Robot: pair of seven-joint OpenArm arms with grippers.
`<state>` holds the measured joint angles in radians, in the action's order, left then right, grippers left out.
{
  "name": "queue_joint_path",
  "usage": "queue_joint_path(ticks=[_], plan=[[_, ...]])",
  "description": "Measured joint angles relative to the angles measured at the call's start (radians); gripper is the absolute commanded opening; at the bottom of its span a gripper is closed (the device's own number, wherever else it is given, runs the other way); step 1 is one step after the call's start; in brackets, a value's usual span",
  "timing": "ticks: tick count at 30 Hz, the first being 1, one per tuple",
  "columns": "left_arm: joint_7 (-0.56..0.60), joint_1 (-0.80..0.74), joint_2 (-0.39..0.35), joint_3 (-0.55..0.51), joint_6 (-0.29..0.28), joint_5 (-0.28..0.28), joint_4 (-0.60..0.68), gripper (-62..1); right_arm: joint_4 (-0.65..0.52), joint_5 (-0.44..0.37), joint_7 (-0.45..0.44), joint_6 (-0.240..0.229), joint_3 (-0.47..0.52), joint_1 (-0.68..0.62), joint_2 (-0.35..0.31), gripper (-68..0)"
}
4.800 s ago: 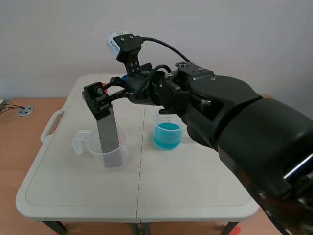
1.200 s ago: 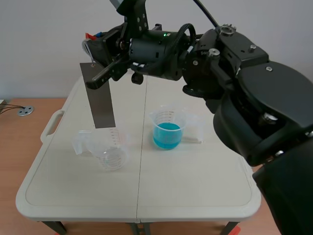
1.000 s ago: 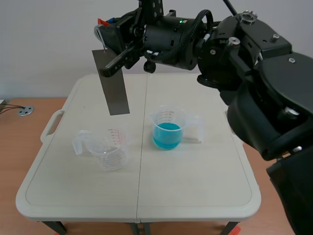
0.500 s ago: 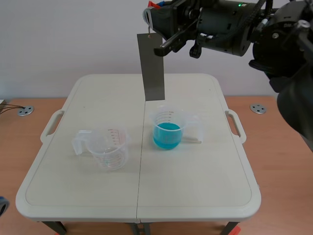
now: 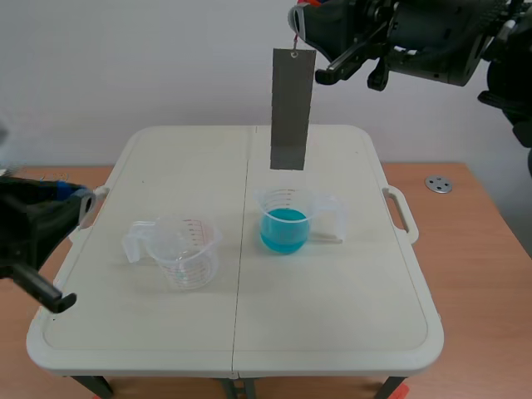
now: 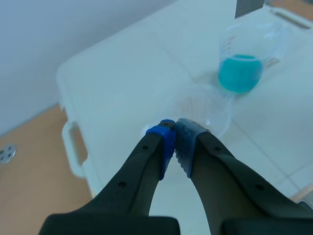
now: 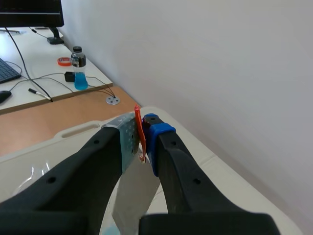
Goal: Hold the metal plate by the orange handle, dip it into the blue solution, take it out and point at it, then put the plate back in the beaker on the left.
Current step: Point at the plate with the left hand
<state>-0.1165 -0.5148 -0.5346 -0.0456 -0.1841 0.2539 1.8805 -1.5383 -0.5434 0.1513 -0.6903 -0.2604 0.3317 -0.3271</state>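
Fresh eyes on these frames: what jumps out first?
The grey metal plate hangs upright in mid-air, pinched by its orange handle in the right tool, high over the table. Just below stands a beaker of blue liquid, the strongest colour in the scene, with an empty beaker to its left. The left tool sits shut, raised by the table's left side.

place: robot lab / office-type test rm
wall: plain white (image 5: 125, 58)
desk: white plastic fold-up desk (image 5: 332, 332); brown wood surface (image 5: 482, 249) beside it w/ metal cable grommet (image 5: 438, 184)
labware: clear graduated beaker (image 5: 187, 253), beaker of blue liquid (image 5: 287, 220)
workstation: monitor (image 7: 30, 12), keyboard (image 7: 7, 72), cables (image 7: 44, 83), bottle (image 7: 79, 68), orange tape roll (image 7: 64, 61) on a side desk
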Motion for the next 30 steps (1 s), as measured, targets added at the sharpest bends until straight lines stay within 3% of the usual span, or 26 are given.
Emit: queue_joint_path(ticks=[6, 11, 18, 22, 30], plan=[[-0.093, 0.247, 0.003, 0.179, 0.000, -0.019, -0.024, -58.2, 0.000, 0.000, 0.016, -0.021, 0.017, 0.000, 0.000, -66.2], [-0.137, 0.414, 0.052, 0.309, 0.000, -0.047, -0.179, -58.2, 0.000, 0.000, 0.029, -0.022, 0.017, 0.000, 0.000, -66.2], [-0.135, 0.570, 0.179, 0.380, -0.001, -0.109, -0.418, -58.2, 0.000, 0.000, 0.030, -0.025, 0.017, 0.000, 0.000, -66.2], [-0.134, 0.636, 0.226, 0.406, -0.034, -0.123, -0.498, -58.2, 0.000, 0.000, 0.030, -0.025, 0.017, 0.000, 0.000, -66.2], [-0.134, 0.743, 0.303, 0.463, -0.045, -0.152, -0.645, -58.2, 0.000, 0.000, 0.030, -0.025, 0.017, 0.000, 0.000, -66.2]])
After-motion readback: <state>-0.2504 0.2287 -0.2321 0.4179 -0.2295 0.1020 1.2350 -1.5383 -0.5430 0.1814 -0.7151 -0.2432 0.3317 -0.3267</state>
